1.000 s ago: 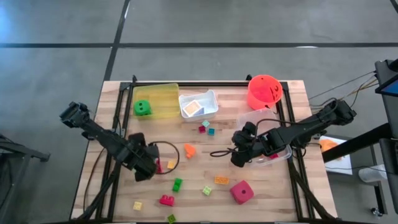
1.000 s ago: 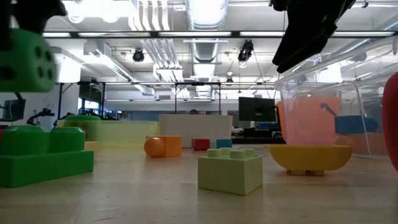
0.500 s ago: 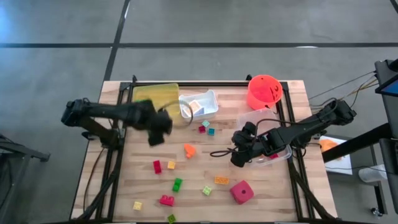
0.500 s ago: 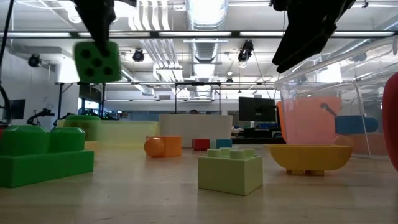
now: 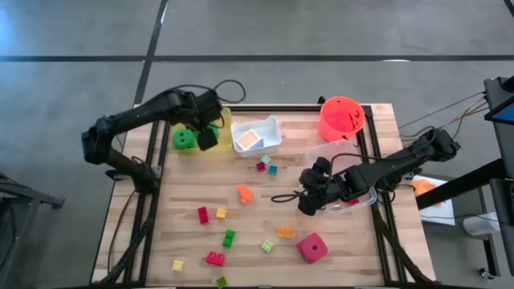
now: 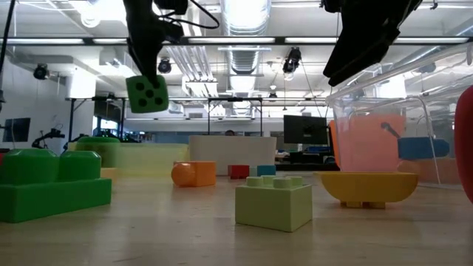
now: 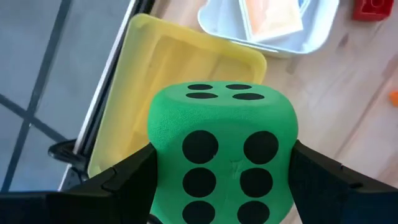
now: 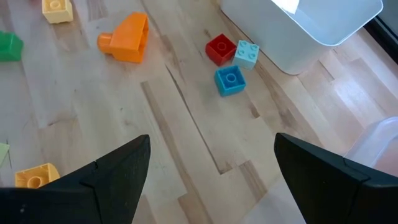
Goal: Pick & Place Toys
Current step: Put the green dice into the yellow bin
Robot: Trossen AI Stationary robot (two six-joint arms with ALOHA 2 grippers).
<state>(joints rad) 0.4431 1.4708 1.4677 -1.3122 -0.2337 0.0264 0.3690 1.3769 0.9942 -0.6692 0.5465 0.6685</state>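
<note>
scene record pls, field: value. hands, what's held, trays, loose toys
left hand: shut on green die, in the air over the yellow tray
right hand: open, holds nothing, above the table beside the clear tray
yellow tray: one green die visible in it in the high view
white tray: holds an orange card
bucket: orange-red, at the far edge
loose toys: pink-red die, orange brick, small bricks scattered on the wood
</note>
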